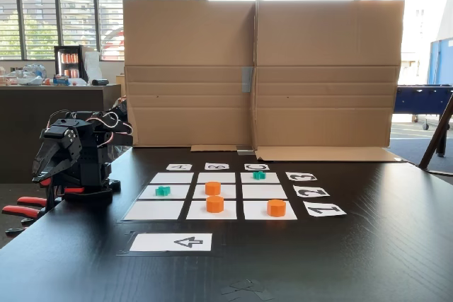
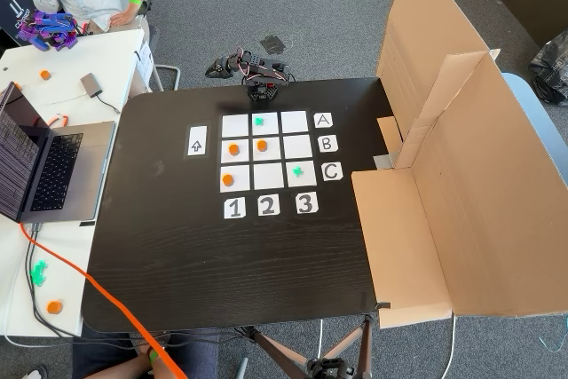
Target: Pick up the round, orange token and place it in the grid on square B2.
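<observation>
Black plastic arm (image 1: 74, 157) folded low at the counter's edge, left in a fixed view, top in the overhead one (image 2: 263, 88). Jaws tucked down beside the arm's body, apart from every token; released or clenched, cannot tell (too dark and too small in both fixed views).

Outward onto the black counter (image 1: 368, 259): the grid (image 1: 263, 192) of nine white paper rectangles with dark gaps, also seen from above (image 2: 266, 176). On square B2 (image 1: 202, 192), the middle one (image 2: 268, 153), stands a round, orange token (image 1: 212, 188), upright on its flat base, axis vertical, flat top up (no pointing direction for a round thing); seen from above at (image 2: 262, 145). Second orange token (image 1: 215, 204) on the near middle rectangle just in front of the first. Third orange token (image 1: 277, 208) on the near right corner rectangle. Green token (image 1: 163, 191) on the middle-left rectangle, another green token (image 1: 259, 175) on the far right one.

Label cards A, B, C along the far edge, 3, 2, 1 (image 1: 311, 192) down the right side. White arrow card (image 1: 171, 242) near the front, arrow pointing left in that view. Cardboard screen (image 1: 262, 72) upright behind the grid. Laptop (image 2: 44, 161) on a white side table, seen from above.
</observation>
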